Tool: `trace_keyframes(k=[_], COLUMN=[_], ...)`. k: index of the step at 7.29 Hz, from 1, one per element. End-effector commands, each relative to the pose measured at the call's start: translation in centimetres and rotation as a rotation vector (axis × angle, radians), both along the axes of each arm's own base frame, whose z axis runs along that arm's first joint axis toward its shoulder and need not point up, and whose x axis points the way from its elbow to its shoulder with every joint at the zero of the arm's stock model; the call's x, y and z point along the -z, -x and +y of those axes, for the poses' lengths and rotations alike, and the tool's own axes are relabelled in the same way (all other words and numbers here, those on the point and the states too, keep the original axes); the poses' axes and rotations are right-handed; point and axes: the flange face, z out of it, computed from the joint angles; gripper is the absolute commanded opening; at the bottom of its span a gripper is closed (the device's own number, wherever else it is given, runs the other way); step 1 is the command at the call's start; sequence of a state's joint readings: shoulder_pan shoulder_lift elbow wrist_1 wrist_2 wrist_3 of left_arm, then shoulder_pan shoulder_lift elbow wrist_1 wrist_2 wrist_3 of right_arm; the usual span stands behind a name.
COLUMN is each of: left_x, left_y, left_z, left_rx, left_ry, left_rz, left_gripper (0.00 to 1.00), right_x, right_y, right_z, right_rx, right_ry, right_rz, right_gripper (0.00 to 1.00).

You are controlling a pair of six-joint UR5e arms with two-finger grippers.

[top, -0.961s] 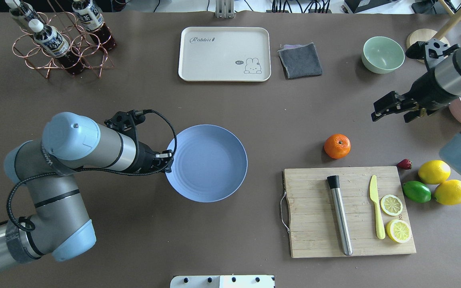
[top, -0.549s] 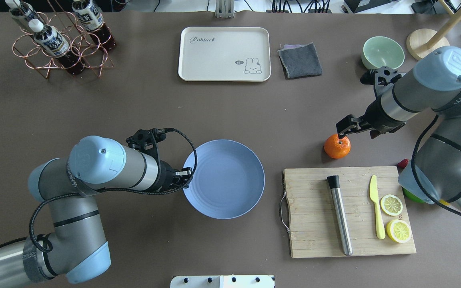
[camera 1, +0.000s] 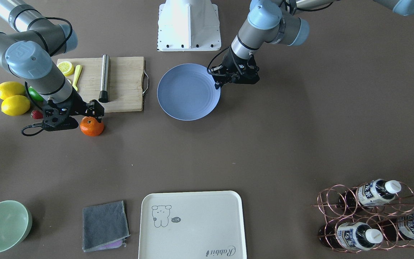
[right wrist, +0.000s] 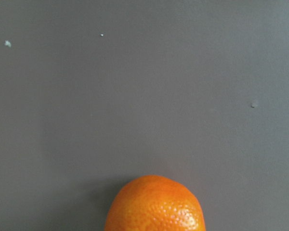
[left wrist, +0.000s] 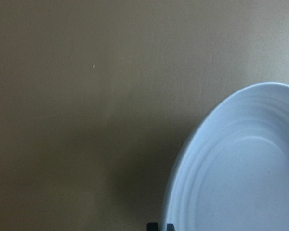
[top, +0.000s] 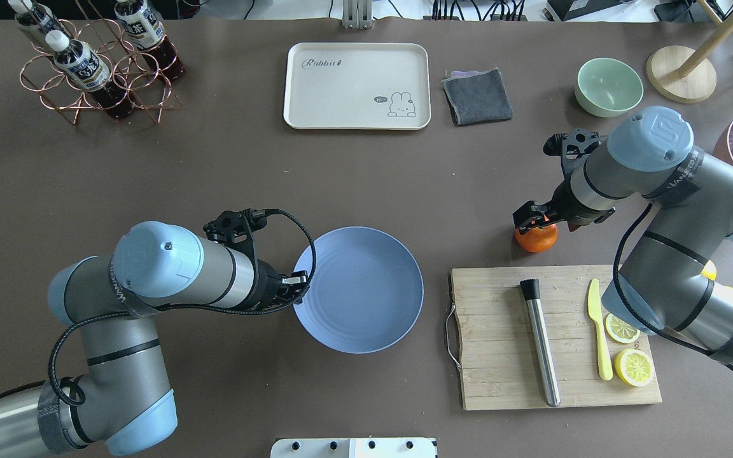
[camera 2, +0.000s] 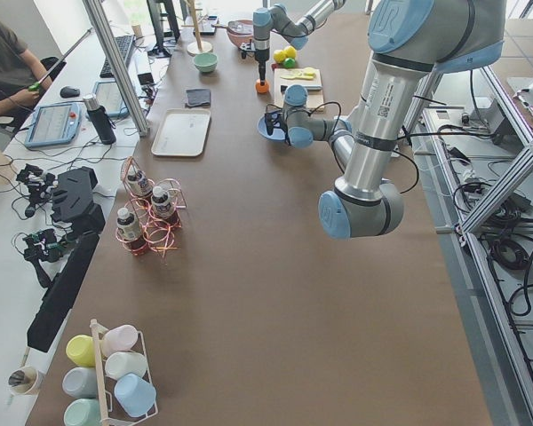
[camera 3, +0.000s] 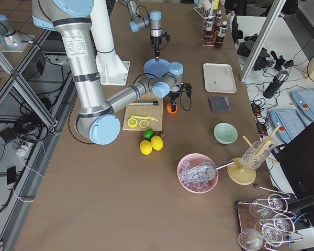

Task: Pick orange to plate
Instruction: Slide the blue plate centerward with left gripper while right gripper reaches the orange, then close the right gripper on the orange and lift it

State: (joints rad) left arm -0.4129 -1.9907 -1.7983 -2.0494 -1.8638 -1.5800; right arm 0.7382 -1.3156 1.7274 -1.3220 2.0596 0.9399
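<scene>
The orange (top: 537, 238) rests on the brown table just beyond the cutting board's far edge, and it also fills the bottom of the right wrist view (right wrist: 155, 204). My right gripper (top: 544, 219) hangs directly over the orange, open, its fingers spread to either side of the top. The periwinkle-blue plate (top: 366, 299) is held up off the table at its middle. My left gripper (top: 300, 280) is shut on the plate's left rim (left wrist: 183, 159). In the front-facing view the orange (camera 1: 91, 126) sits left of the plate (camera 1: 185, 97).
A wooden cutting board (top: 500, 343) carries a steel muddler (top: 541, 346), a yellow knife (top: 597, 327) and lemon slices. Two lemons (camera 1: 11, 97) and a lime lie behind the right arm. A cream tray (top: 357, 86), a grey cloth (top: 478, 95), a green bowl (top: 608, 86) and a bottle rack (top: 96, 63) line the far side.
The right arm swung in from the right and came down over the orange. The left arm carried the plate rightward and toward the robot by its rim.
</scene>
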Motion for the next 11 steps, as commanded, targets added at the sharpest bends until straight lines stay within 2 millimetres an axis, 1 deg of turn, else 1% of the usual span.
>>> trace_keyframes(k=[1,2,3,4,5,6,7,8,9,10,11], left_x=[0.2,0.1,-0.1,-0.5,-0.7,-0.5,-0.7,-0.6,-0.4,0.1,0.2], left_y=[0.1,0.2,0.1,0.1,0.1,0.1,0.1,0.1,0.5,1.6,3.0], left_z=[0.0,0.0,0.0,0.0,-0.1,-0.1,0.0,0.0,-0.3,-1.3,-1.6], left_rx=[0.001,0.001,0.001,0.000,-0.001,-0.001,-0.003,-0.003,0.003,0.018,0.032], left_ry=[-0.002,-0.001,-0.001,0.000,-0.001,-0.003,-0.003,-0.004,-0.005,-0.008,-0.013], left_rz=[0.004,0.003,-0.001,-0.007,-0.010,-0.006,-0.009,-0.006,-0.002,0.009,0.018], left_gripper=[0.00,0.00,0.00,0.00,0.00,0.46,0.62,0.71,0.72,0.72,0.72], right_x=[-0.9,-1.1,-0.8,-0.7,0.0,0.5,3.1,6.2,8.7,12.4,16.8], right_y=[1.5,1.5,1.7,1.6,1.6,0.9,-0.1,-1.2,-0.8,1.3,4.2], right_z=[0.5,0.5,0.5,0.5,0.3,-0.1,-0.1,0.1,0.2,1.2,2.5], right_rx=[0.014,0.014,0.016,0.020,0.022,0.013,0.001,0.006,-0.035,-0.067,-0.097], right_ry=[0.004,0.007,0.006,0.002,-0.003,-0.010,-0.024,-0.022,0.010,0.056,0.107], right_rz=[0.002,0.005,0.001,-0.002,-0.014,-0.024,-0.060,-0.127,-0.163,-0.207,-0.237], right_gripper=[1.00,0.98,0.66,0.08,0.00,0.00,0.00,0.00,0.00,0.00,0.00])
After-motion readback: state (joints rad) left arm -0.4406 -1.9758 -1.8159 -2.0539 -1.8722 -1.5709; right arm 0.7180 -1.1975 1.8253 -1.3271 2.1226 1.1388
